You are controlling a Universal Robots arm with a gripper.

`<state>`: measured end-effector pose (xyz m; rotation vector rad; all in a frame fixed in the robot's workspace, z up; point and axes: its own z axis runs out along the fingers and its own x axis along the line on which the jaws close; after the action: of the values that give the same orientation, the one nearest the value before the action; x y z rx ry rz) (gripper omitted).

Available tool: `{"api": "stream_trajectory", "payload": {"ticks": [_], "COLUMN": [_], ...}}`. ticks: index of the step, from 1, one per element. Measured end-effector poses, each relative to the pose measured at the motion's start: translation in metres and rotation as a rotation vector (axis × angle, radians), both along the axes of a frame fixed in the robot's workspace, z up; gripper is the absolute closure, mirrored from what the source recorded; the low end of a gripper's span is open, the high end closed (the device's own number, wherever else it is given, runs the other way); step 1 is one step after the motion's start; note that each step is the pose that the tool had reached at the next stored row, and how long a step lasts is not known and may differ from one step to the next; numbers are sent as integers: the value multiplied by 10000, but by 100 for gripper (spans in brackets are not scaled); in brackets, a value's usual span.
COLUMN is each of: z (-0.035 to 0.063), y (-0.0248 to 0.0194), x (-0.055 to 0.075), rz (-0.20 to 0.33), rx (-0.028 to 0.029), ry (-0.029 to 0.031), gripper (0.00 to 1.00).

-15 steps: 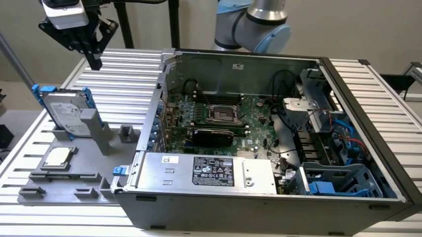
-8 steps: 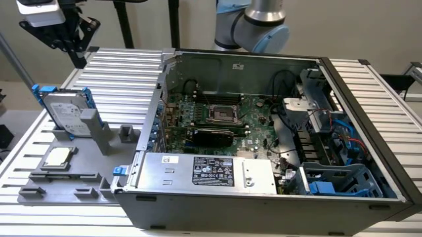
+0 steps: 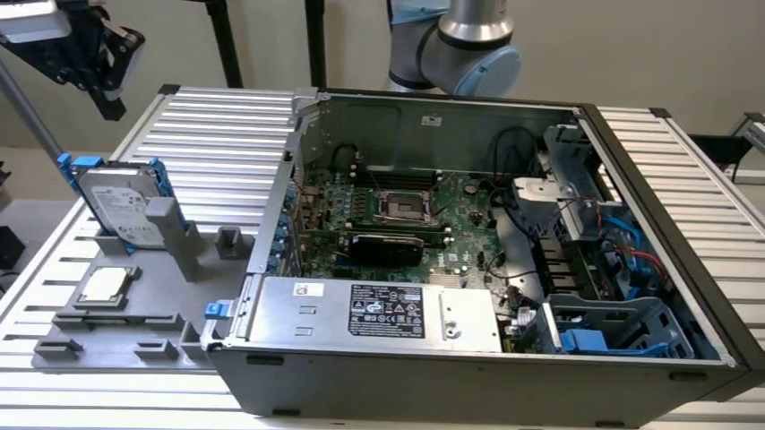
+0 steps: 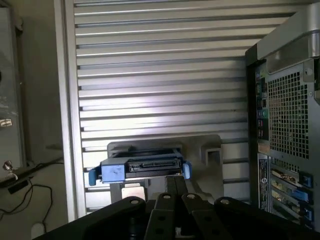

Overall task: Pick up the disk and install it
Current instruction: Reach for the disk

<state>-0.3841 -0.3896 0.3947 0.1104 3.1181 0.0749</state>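
The disk [image 3: 120,204] is a silver-grey hard drive with a white label and blue side rails. It stands on edge, leaning in a grey holder [image 3: 179,237] on the exterior view's left of the open computer case [image 3: 299,296]. My gripper [image 3: 110,100] hangs high above and behind the disk, well apart from it. In the wrist view the disk [image 4: 140,169] shows edge-on, connector side up, just beyond my gripper [image 4: 175,182], whose black fingers are shut together with nothing between them.
A small square silver chip [image 3: 106,285] lies on the grey fixture plate [image 3: 120,322] in front of the disk. Inside the case are the motherboard [image 3: 395,210], a silver power supply [image 3: 382,313] and a grey-blue drive cage [image 3: 615,327]. The slatted aluminium table [image 3: 227,116] surrounds everything.
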Motion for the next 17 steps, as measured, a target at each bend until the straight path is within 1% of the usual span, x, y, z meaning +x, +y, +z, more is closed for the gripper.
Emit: {"api": "stream_trajectory", "payload": {"ticks": [6,11,15,17], "z": [1,1,0,1], "y": [57,101,114,116], "x": [-269,-461,-603,-646], "rz": [-1,0,6,8], "rx": [0,-3,-9,-14], "ry": [0,8,26,31], "gripper": [89,89,89,89]}}
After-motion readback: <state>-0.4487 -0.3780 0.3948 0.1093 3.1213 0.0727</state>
